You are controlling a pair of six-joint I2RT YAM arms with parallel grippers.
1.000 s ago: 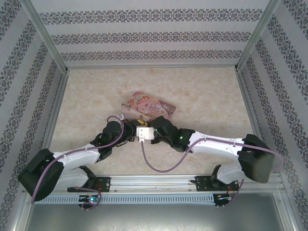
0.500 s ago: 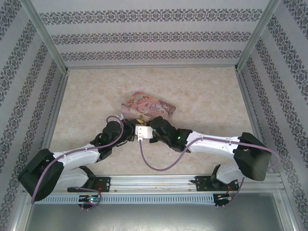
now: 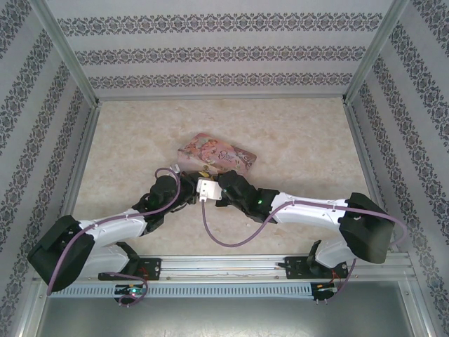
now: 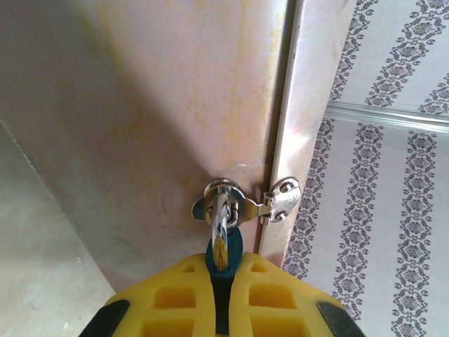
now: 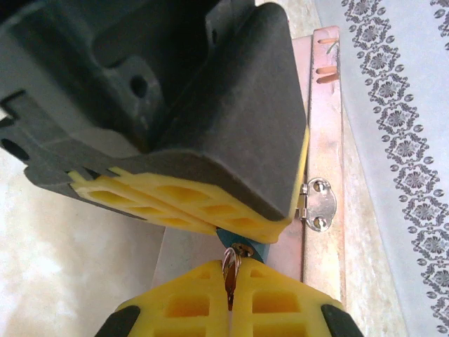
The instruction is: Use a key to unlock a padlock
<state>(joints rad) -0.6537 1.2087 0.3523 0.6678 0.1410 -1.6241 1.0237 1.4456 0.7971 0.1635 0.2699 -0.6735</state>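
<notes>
- My left gripper is pressed together on the blue body of the padlock. Its shackle hangs through the clasp on the pink tin, which lies on the table just beyond where my two arms meet.
- My right gripper is pinched shut on the key, a dark sliver between my pads. A small ring shows just above them, right beside the padlock's end face.
- I judge the step in hand to be turning the key in the keyhole, though I cannot tell whether the blade is already inside.
- To do it well, I hold the left pinch firm and motionless, so the body cannot swing on its shackle.
- I keep the blade lined up with the slot, then turn it, gently. A skewed turn would likely slip the thin key in my pads or jam it.
- I twist about the key's own axis, with the left side resisting the turn.
</notes>
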